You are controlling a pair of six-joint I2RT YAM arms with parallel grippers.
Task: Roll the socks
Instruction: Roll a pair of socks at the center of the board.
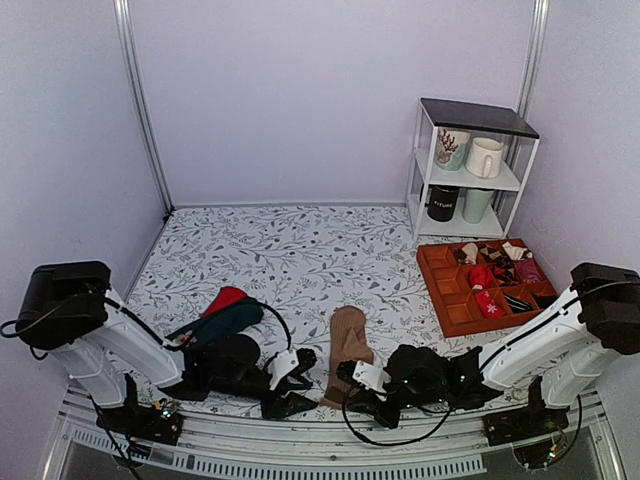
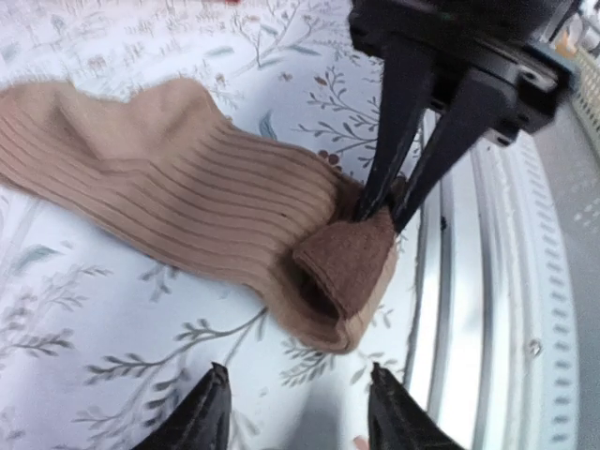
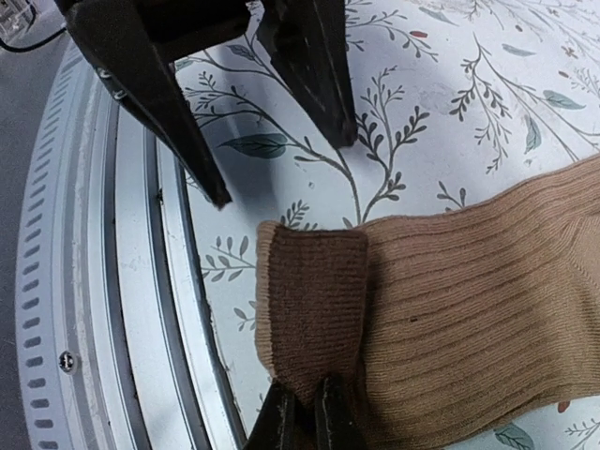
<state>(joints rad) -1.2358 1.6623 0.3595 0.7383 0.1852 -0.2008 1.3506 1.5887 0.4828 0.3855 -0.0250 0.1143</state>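
right gripper point(image 3: 304, 420) clamped on the folded-over cuff point(image 3: 314, 291) of the socks point(image 3: 469, 309). the socks lie flat on the table point(image 1: 300, 250), cuff at the near edge, toe pointing away. left gripper point(image 2: 298, 412) apart, just beside the cuff, holding nothing. assessment: first turn of the roll is in hand. the next move calls for keeping the fold tight while rolling toward the toe.

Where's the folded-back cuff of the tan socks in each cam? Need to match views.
Top external: bottom centre, the folded cuff is the near end of the tan-brown ribbed knit socks, between the two arms.
Left wrist: folded cuff right of centre, pinched by the right claw.
Right wrist: folded cuff lower centre, just above the right claw.
Shared landmark: silver metal rail beside the cuff.
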